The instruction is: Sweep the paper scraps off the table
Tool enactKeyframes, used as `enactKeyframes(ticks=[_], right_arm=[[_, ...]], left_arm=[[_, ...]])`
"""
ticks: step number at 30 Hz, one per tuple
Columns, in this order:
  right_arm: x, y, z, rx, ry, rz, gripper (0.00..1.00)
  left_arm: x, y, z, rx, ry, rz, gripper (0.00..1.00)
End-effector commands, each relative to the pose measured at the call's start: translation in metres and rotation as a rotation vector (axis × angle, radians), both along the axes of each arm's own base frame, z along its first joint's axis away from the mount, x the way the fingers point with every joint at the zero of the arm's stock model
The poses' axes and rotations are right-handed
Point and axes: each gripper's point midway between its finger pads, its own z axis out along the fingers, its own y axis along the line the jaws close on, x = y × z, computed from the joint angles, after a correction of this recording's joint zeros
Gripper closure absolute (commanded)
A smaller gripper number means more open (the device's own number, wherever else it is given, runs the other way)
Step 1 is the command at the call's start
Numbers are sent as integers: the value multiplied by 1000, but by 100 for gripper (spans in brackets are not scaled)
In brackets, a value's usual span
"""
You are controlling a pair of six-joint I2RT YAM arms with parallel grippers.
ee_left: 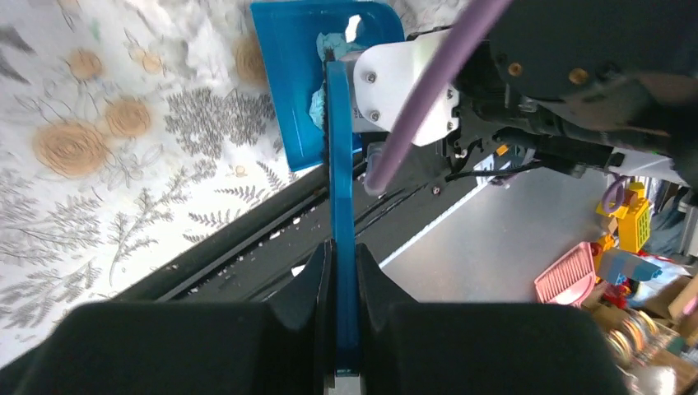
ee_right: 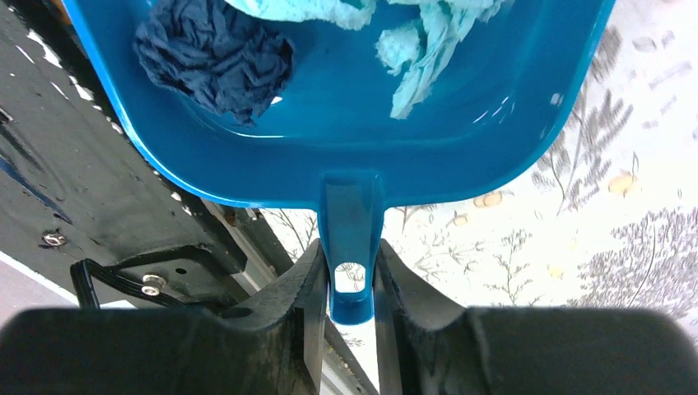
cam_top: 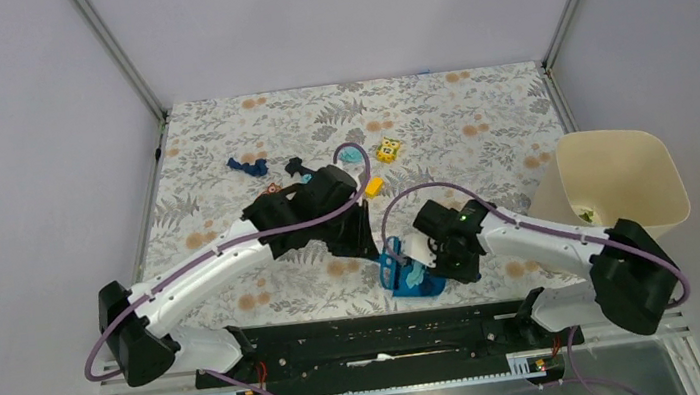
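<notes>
At the table's [cam_top: 478,121] near edge, right gripper [ee_right: 350,271] clamps the blue dustpan [ee_right: 346,156] holding paper scraps [ee_right: 214,49], left gripper [ee_left: 344,259] pinches the blue brush [ee_left: 339,164]; dark-blue wad [cam_top: 246,165] and cyan wad [cam_top: 353,155] remain mid-table.

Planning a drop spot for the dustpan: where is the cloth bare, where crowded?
Bare: the right part of the table, between the yellow toy and the bin; also the far-left corner beyond the dark blue scrap. Crowded: the middle, with the scrap, toy and yellow block, and near centre, where the dustpan, brush and both arms meet.
</notes>
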Motion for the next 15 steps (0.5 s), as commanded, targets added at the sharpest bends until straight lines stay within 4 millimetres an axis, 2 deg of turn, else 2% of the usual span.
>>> enactKeyframes(ticks=[1,5,9,15], right_arm=[[1,-20,11,15,-31,-45,100],[3,-34,22,-16,-60,-52,100],[10,-49,32,-85,-103,-72,100],[16,-65,29,-186,-102,-108,100]], left_arm=[[26,7,54,-13,-201,14,100],[66,32,39,132,-239,63,100],[100,59,18,393,-278,91,100],[121,58,-21,532,-231,57,100]])
